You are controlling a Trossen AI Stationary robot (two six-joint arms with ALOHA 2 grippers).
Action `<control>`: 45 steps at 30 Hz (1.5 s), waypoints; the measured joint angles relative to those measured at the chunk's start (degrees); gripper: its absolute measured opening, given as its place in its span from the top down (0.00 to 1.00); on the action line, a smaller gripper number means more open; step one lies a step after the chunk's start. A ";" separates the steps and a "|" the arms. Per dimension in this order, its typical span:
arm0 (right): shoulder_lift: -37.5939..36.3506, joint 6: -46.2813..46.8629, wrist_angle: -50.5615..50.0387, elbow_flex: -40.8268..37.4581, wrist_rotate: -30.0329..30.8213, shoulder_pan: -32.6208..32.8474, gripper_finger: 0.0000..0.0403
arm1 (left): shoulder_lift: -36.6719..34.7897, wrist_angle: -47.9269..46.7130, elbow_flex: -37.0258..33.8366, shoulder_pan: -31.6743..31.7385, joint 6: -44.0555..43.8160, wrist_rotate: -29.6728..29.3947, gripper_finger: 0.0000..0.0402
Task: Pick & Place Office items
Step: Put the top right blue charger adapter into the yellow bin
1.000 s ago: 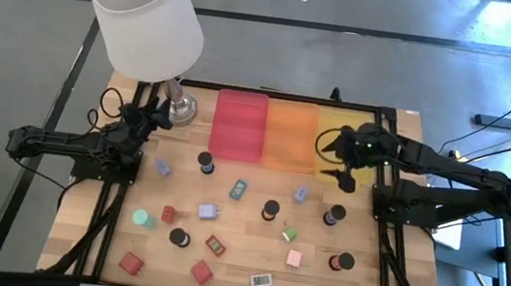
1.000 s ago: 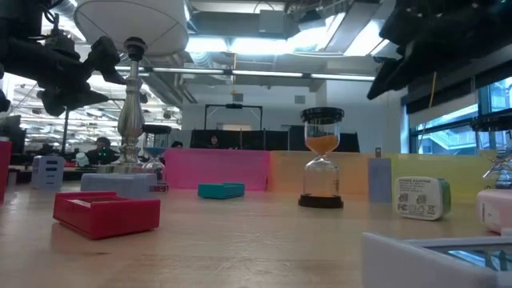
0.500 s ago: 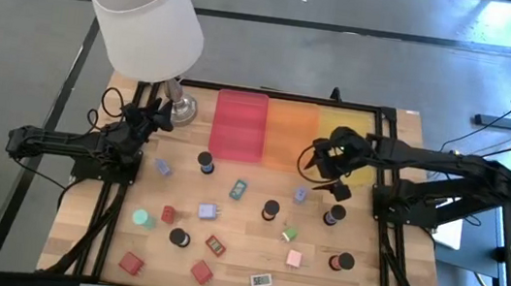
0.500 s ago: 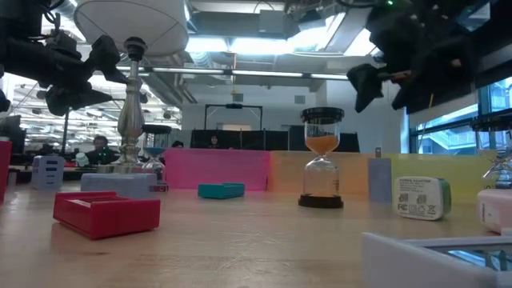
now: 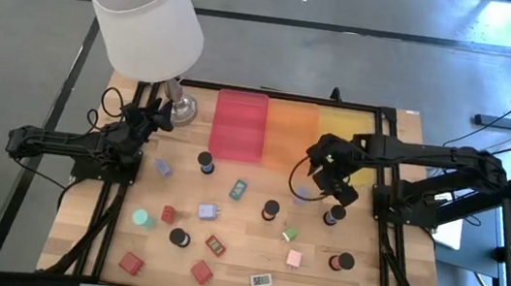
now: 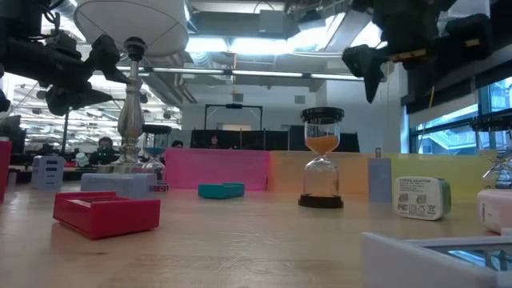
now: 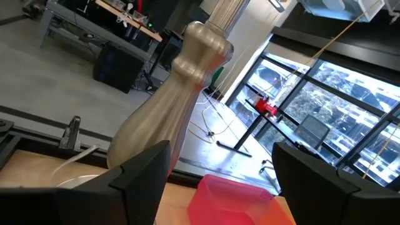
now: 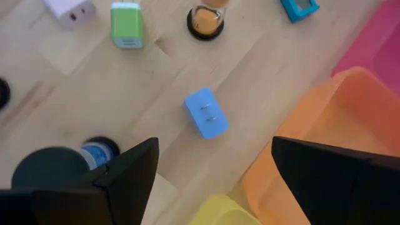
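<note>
Pale wooden tabletop [image 5: 243,244] carries the scattered office items. Above it the right gripper [image 5: 321,184] hangs with fingers spread wide, holding nothing. Directly below its fingers lies a small lavender-blue plug cube [image 8: 206,117]; an hourglass with a black top and blue sand [image 5: 335,214] stands just beside. Behind sits the orange plastic tray [image 5: 292,135]. Far across, the left gripper [image 5: 155,118] waits partly open by the silver lamp base [image 7: 172,106].
</note>
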 joint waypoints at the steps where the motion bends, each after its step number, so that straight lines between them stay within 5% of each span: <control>1: -0.07 -0.63 -0.05 0.08 0.90 0.88 0.22 | 0.00 0.00 0.00 0.00 -0.01 0.00 0.31; 16: 1.70 -8.29 1.31 0.10 11.01 11.40 0.22 | 0.00 -0.02 0.00 0.00 -0.01 0.00 0.31; 45: 24.62 -14.79 8.91 0.10 8.40 4.54 0.25 | 0.00 -0.03 0.00 0.00 -0.01 0.00 0.31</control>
